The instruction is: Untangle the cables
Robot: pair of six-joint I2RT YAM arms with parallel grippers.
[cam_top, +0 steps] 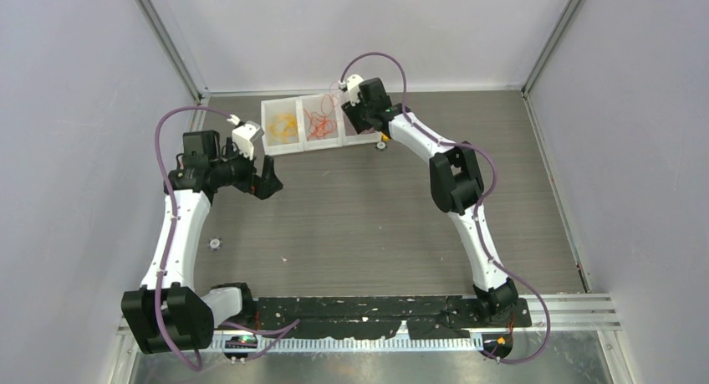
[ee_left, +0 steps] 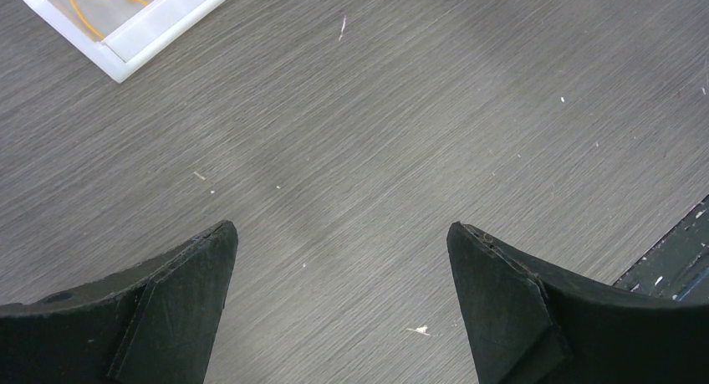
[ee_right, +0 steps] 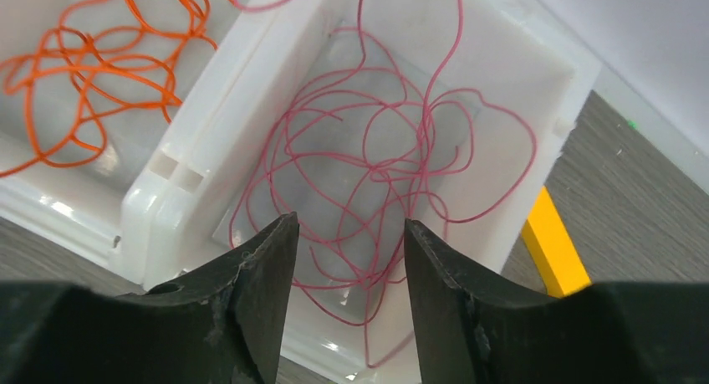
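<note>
Right gripper [ee_right: 349, 227] hung parted, empty, over the tray [ee_right: 251, 91]; left gripper [ee_left: 341, 229] gaped wide beside it.
Red cables [ee_right: 376, 171] looked light and springy; best pinched at one loose end.

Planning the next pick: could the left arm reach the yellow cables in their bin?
Probably yes: the left fingers hang open beside the open-topped bin holding the yellow cables, nothing between.

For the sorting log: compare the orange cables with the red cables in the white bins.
The orange cables lie in the middle bin; the red cables lie in the end bin to its right. The right tool hangs open directly over the red cables, while the orange cables sit off to its side. Both are thin, curly, loosely tangled strands in white bins.
</note>
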